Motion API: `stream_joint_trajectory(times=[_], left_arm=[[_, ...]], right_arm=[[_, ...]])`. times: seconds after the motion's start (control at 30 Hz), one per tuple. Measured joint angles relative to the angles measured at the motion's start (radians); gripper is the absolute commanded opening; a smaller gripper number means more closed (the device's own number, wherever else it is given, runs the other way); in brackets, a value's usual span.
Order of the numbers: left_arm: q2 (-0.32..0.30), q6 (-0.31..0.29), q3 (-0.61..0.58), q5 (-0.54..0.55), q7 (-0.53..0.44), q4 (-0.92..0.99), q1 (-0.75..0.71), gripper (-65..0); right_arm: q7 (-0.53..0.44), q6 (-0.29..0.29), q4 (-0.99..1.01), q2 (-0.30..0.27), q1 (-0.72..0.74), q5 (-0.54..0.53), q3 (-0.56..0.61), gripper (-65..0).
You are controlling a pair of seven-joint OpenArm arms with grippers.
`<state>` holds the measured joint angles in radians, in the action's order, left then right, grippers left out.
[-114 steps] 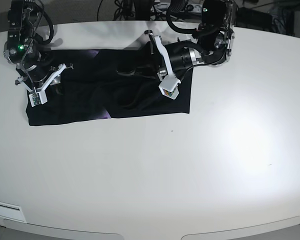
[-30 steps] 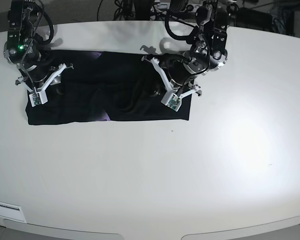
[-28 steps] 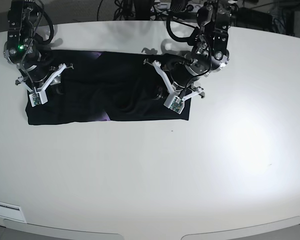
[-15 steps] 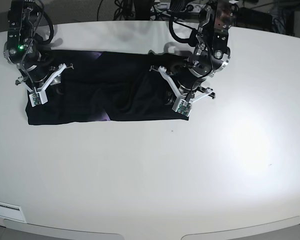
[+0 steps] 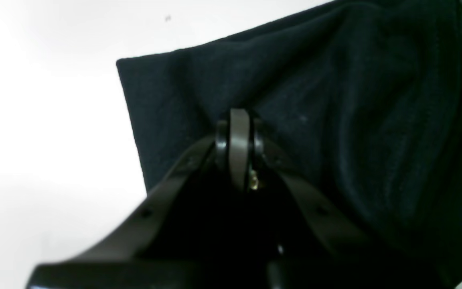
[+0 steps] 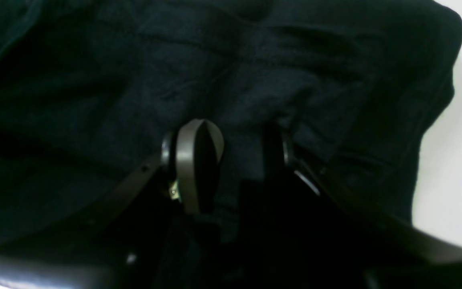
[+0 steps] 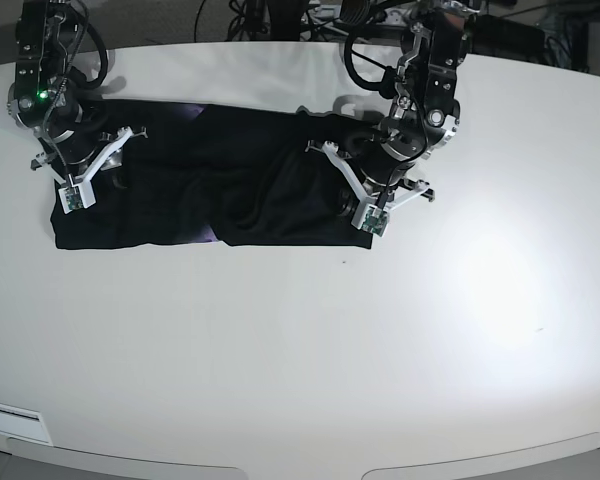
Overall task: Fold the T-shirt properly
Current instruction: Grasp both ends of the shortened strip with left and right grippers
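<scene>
The black T-shirt [image 7: 180, 170] lies as a long folded band across the back of the white table, with a small purple patch [image 7: 212, 232] showing at its front edge. My left gripper [image 7: 368, 215] sits at the band's front right corner. In the left wrist view it [image 5: 239, 118] is shut, and creases of the T-shirt [image 5: 335, 100] show beneath its tips. My right gripper [image 7: 72, 190] hangs over the band's left end. In the right wrist view it [image 6: 235, 156] stands open, both fingers above the T-shirt [image 6: 134, 80].
The white table [image 7: 310, 350] stretches bare in front of the shirt and to its right. Cables and power strips [image 7: 325, 15] lie beyond the table's back edge. Both arm bases stand at the back, behind the shirt.
My left gripper has come down and moved over toward the shirt's front right corner. The right arm has stayed put.
</scene>
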<state>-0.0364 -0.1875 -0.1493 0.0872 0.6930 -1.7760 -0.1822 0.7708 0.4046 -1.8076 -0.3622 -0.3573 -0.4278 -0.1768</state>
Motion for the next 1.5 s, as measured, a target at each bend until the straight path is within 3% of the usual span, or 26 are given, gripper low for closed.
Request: stream_joint_trajectory(times=[0.17,0.27,0.4,0.57,0.63,0.73,0.97,1.1,1.23,1.37,1.5], left_arm=[[-0.023,-0.002,-0.002,0.01,0.001,0.014,0.01,-65.0],[-0.072,0.019,-0.008,0.029,-0.02,0.013,0.01,-65.0],[-0.126,0.02,0.011,0.03,-0.044,0.011,-0.001,-65.0],[-0.161,0.023,0.082,0.048,-0.036,0.01,-0.003,-65.0],[-0.169,0.023,0.122,0.053,-0.026,0.01,-0.006,-65.0],[-0.174,-0.008,0.178,0.134,0.008,0.01,-0.009,-65.0],[-0.177,-0.057,0.216,0.21,0.026,0.014,-0.012,-65.0],[-0.177,-0.061,0.217,0.224,0.031,0.016,-0.012,-65.0],[-0.178,-0.075,0.217,0.228,0.032,0.016,-0.012,-65.0],[-0.18,-0.084,0.22,0.243,0.036,0.016,-0.014,-65.0],[-0.18,-0.085,0.221,0.246,0.04,0.016,-0.014,-65.0]], right_arm=[[0.054,-0.002,-0.057,0.005,-0.01,0.009,0.006,-38.0],[0.062,-0.071,-0.124,0.008,-0.017,0.056,0.011,-36.6],[0.018,-0.185,-0.164,0.01,-0.011,0.168,0.011,-25.5],[0.063,-0.24,-0.164,0.01,0.033,0.196,0.011,-24.2],[0.095,-0.261,-0.164,0.011,0.036,0.173,-0.01,-24.2],[0.116,-0.267,-0.151,0.01,0.028,0.029,-0.08,-24.2],[0.151,-0.059,-0.034,0.031,0.035,-0.37,-0.215,-24.2],[0.146,-0.021,0.056,0.049,0.046,-0.425,-0.217,-24.2],[0.134,0.037,0.233,0.059,0.124,-0.553,-0.22,-24.2],[0.233,0.136,0.404,0.058,0.215,-0.734,-0.225,-24.2],[0.405,0.214,0.452,0.061,0.246,-0.856,-0.225,-24.2]])
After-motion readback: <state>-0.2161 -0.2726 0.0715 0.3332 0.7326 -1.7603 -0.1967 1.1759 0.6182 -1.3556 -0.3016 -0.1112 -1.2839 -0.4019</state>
